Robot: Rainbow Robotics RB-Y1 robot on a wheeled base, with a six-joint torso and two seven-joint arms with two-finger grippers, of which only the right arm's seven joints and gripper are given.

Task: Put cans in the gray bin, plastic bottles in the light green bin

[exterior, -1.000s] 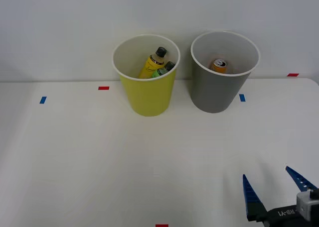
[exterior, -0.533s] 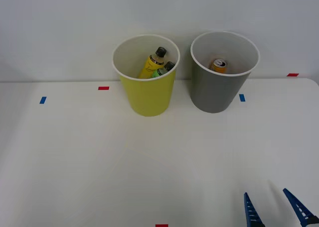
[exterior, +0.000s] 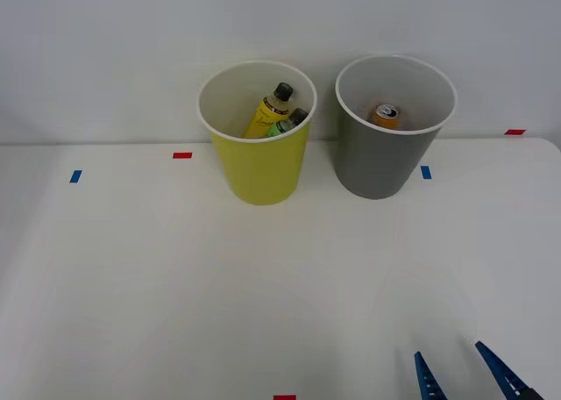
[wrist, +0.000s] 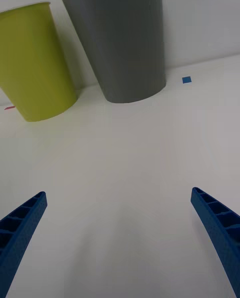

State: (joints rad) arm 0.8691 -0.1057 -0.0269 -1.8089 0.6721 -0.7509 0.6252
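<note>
The light green bin stands at the back of the table with two black-capped plastic bottles inside, a yellow-labelled one and a green one. Right beside it stands the gray bin, holding the orange can. My right gripper is low at the table's front right, well short of both bins, open and holding nothing. In the right wrist view the gray bin and the light green bin stand ahead of the spread blue fingers.
Small tape marks dot the white table: red ones and blue ones. A plain white wall rises right behind the bins. The table's right edge runs near the red mark.
My right gripper has drawn back toward the front edge of the table and a little left, staying open. The bins and their contents have not moved.
</note>
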